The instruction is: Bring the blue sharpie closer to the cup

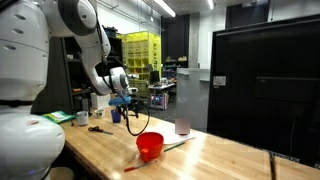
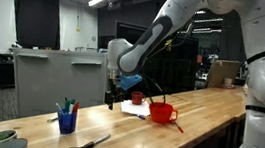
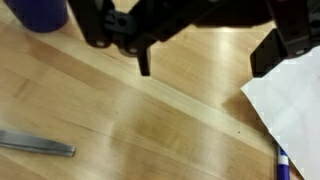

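The small dark blue cup [image 2: 66,123] stands on the wooden table with a few pens in it; it also shows at the top left of the wrist view [image 3: 40,12]. My gripper [image 3: 207,65] hangs open and empty over bare wood, its fingers coming in from the top. In an exterior view the gripper [image 2: 115,100] is just above the table, between the cup and the red bowl [image 2: 161,113]. A thin bluish pen, the blue sharpie [image 3: 283,162], shows only in part at the bottom right of the wrist view, by the edge of a white paper [image 3: 295,100].
Scissors [image 2: 84,146] lie near the cup; a grey blade [image 3: 35,145] shows in the wrist view. A white bowl with something green in it sits at the table end. A long thin stick with a red end [image 1: 175,146] lies by the red bowl [image 1: 150,146].
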Robot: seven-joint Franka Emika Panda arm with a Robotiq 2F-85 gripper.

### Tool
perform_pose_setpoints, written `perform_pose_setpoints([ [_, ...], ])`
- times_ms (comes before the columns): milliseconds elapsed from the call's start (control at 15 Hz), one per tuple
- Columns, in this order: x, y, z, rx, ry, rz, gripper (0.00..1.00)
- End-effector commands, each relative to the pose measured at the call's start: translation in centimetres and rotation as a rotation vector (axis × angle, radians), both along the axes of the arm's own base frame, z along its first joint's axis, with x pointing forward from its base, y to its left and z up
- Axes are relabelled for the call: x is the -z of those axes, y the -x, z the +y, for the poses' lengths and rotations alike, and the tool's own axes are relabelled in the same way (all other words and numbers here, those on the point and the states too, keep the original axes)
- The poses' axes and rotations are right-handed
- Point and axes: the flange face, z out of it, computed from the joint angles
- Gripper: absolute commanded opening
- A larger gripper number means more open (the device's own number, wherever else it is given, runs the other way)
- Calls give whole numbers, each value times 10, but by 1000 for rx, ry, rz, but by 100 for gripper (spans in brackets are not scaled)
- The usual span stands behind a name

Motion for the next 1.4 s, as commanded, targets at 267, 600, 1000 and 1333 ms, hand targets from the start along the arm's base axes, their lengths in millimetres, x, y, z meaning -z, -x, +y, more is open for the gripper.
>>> perform_pose_setpoints([
  [267,-4,2,34,-126,-31,-36,100],
  [600,-1,2,30,-104,-32,-33,100],
  [1000,8,-7,33,-152,-43,-13,100],
  [1333,18,-27,38,-211,-92,13,100],
])
